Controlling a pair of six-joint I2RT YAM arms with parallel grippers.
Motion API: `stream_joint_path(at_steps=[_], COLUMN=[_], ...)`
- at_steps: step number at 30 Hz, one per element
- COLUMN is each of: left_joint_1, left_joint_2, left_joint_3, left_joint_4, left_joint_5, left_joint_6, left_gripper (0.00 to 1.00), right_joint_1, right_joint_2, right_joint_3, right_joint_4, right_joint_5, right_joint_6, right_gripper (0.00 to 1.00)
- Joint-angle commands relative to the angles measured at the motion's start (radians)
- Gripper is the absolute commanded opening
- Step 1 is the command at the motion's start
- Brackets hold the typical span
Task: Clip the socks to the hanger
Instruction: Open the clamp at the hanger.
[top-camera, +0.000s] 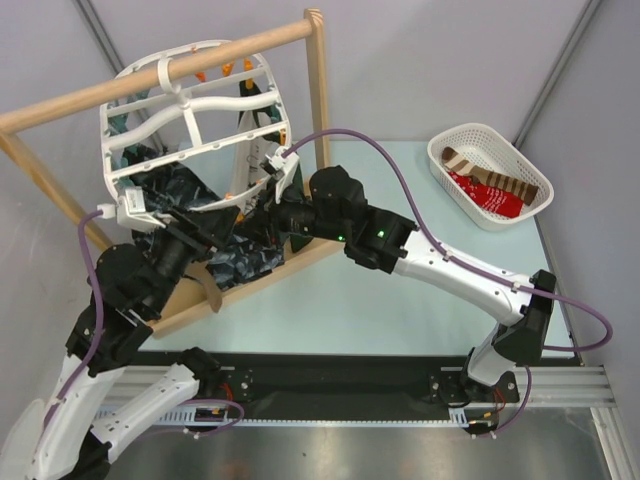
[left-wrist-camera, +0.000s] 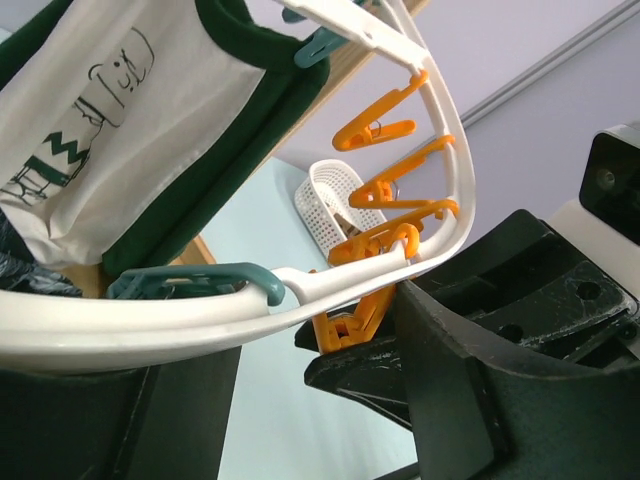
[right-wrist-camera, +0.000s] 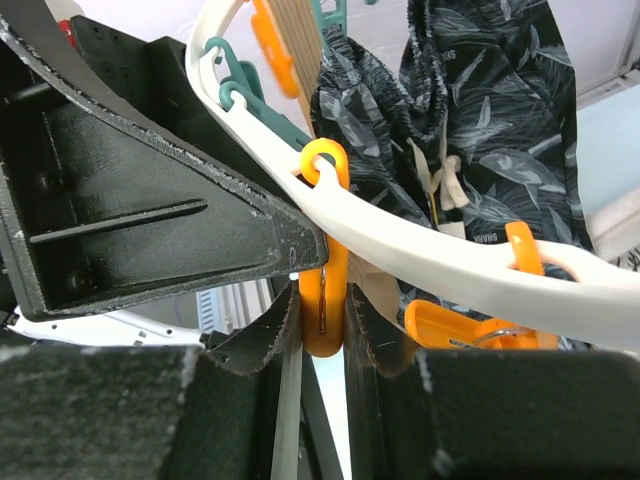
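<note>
- Far left, hooked over the wooden pole rack (top-camera: 60, 108): the hanger (left-wrist-camera: 140, 335), raised off the bench (top-camera: 400, 310), likely so its clips dangle free and can be reached from below.
- On its near rim, toward the right: one orange clip (right-wrist-camera: 325, 300), clamped between the right fingers (right-wrist-camera: 270, 340). Judged a hold to steady or open the clip for a sock. Clip's mouth hidden behind the fingertips, so no telling which.
- Just left of that, at the same rim: the left fingers (left-wrist-camera: 80, 430), standing apart with nothing between them. Rim crosses over the gap; contact with it impossible to tell. Probably placed there to stop the frame swinging under the right arm's squeeze.
- Below the frame: dark leaf-print fabric (right-wrist-camera: 500, 120) and a white cloth with green edging (left-wrist-camera: 100, 130), both hanging down. Neither is a sock.
- Far right, well apart from the hanger: white mesh basket (top-camera: 470, 130) on the bench, holding the socks, a brown striped sock (top-camera: 495, 175) lying across a red sock (top-camera: 490, 198). Neither clipped yet, so much of the task judged left to do.
</note>
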Motion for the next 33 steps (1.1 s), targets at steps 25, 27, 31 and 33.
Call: stream_joint_path(at_steps=[25,27,31,33], left_joint_1=[0.005,0.004,0.004,0.005], left_joint_2=[0.067,0.069,0.044,0.035], left_joint_3=[0.005,0.007,-0.016,-0.02], left_joint_4=[0.08,0.075,0.084,0.081], left_joint_5=[-0.026,-0.029,-0.049,-0.058], left_joint_6=[0.001,0.001,0.004,0.016], left_gripper=[0.04,0.0,0.0,0.0], right_joint_1=[0.046,0.039,0.002,-0.056], right_joint_2=[0.033,0.026,-0.016,-0.088], right_joint_3=[0.134,0.133,0.091,0.024], right_joint_4=[-0.046,-0.061,-0.067,-0.073], right_joint_5=[-0.049,-0.023,0.015,0.066], right_joint_6=[-0.072,-0.07,-0.034,0.011], right_gripper=[0.08,0.24,0.59,0.66])
